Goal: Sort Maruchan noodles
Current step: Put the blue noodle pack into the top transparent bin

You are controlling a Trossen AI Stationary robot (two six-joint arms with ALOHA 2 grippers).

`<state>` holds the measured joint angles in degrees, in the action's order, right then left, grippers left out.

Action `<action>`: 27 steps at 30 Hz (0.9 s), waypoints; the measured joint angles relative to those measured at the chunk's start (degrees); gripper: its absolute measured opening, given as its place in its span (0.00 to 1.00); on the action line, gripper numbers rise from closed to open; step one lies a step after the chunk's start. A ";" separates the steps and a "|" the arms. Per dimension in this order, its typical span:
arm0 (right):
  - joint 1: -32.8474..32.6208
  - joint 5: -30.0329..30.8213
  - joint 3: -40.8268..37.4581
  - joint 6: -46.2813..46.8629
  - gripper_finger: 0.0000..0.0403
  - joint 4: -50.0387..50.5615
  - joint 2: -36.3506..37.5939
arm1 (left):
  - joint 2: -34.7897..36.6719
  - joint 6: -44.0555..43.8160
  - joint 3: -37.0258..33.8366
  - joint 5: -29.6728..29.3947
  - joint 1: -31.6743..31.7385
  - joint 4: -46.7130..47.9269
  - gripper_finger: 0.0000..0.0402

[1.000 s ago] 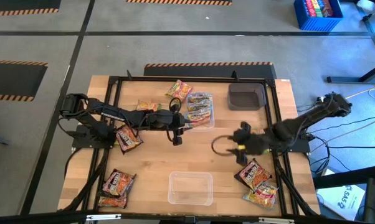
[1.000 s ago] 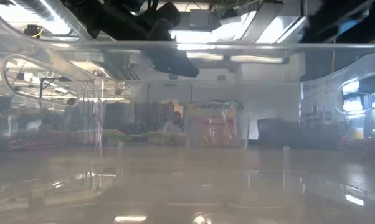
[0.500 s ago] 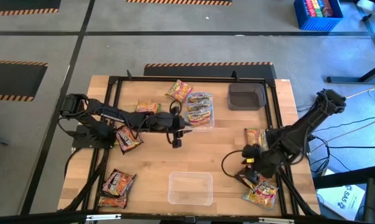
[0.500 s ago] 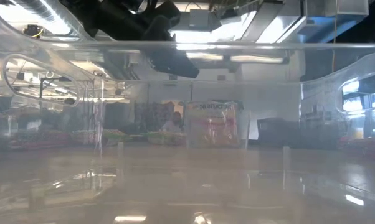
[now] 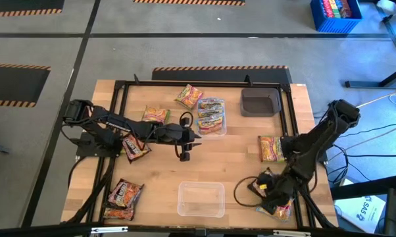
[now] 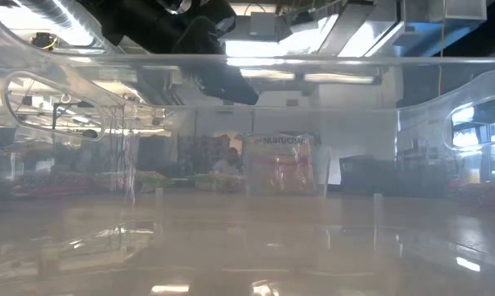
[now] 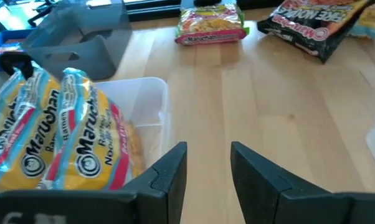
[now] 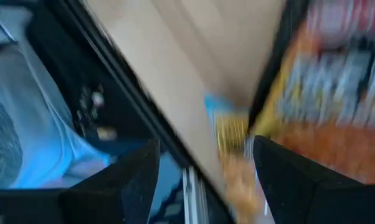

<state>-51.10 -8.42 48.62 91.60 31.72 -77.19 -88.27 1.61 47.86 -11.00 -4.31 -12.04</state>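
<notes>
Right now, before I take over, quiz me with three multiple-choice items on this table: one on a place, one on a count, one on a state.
1. Where do the blue-orange packets lie?
A. in the clear tub beside the grey tray
B. on bare wood
C. under the grey tray

2. How many clear tubs are on the table?
A. one
B. two
C. three

3. The left gripper is:
A. shut on a maroon packet
B. open and empty
C. shut on a tub

Answers:
1 A: the high view shows them inside the tub next to the tray.
2 B: one holds packets, and the empty tub makes two.
3 B: the left wrist view shows a bare gap between its fingers.
</notes>
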 joint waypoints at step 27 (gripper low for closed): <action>-4.82 5.74 0.00 5.67 0.59 13.44 -6.01 | 0.00 -2.57 0.00 -0.02 -5.19 3.84 0.29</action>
<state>-55.92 -2.68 48.62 97.27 45.16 -83.20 -88.27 -0.97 47.86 -11.03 -9.50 -8.20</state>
